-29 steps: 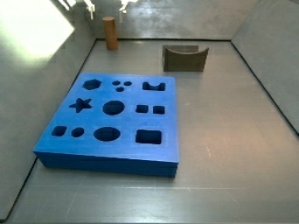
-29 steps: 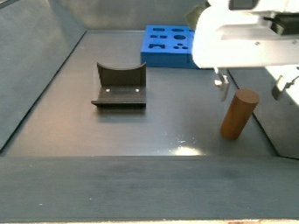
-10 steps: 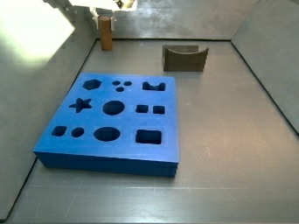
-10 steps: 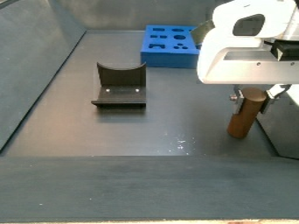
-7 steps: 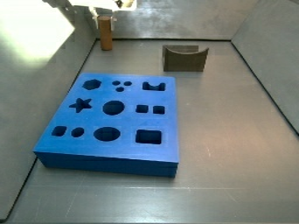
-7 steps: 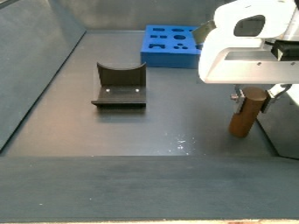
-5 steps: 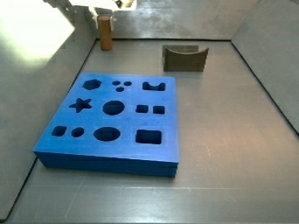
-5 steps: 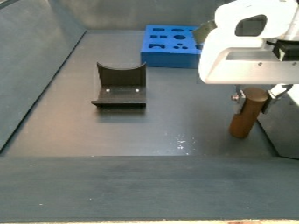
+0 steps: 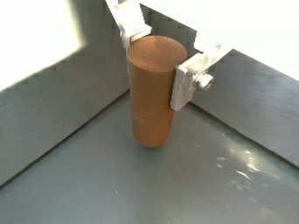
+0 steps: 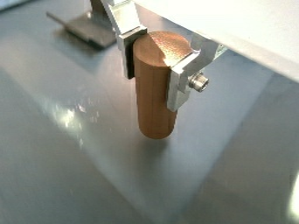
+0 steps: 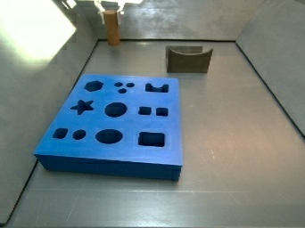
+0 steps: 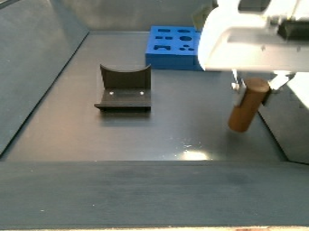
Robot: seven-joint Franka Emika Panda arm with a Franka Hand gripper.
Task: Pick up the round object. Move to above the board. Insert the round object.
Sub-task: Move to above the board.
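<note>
The round object [image 11: 112, 27] is a slim orange-brown peg at the far back corner of the floor, and it hangs upright. My gripper [image 11: 111, 7] is shut on its upper end, also seen from the side [image 12: 254, 86]. Both wrist views show a silver finger pressed on each side of the peg's top [image 9: 152, 96] [image 10: 155, 101], with the gripper [image 9: 162, 57] [image 10: 155, 66] straddling it. The peg's lower end hangs just above the floor. The board [image 11: 131, 125] is a flat blue slab with dark shaped holes, lying apart from the peg [image 12: 173, 61].
The dark fixture [image 11: 187, 59] with a curved notch stands on the grey floor to one side of the peg and the board [image 12: 123, 87], and shows in a wrist view [image 10: 87, 26]. Grey walls close in beside the peg at the corner [image 9: 70, 96].
The gripper came down over the standing peg and shut on its top. In the last half second the peg has risen a little and still hangs upright.
</note>
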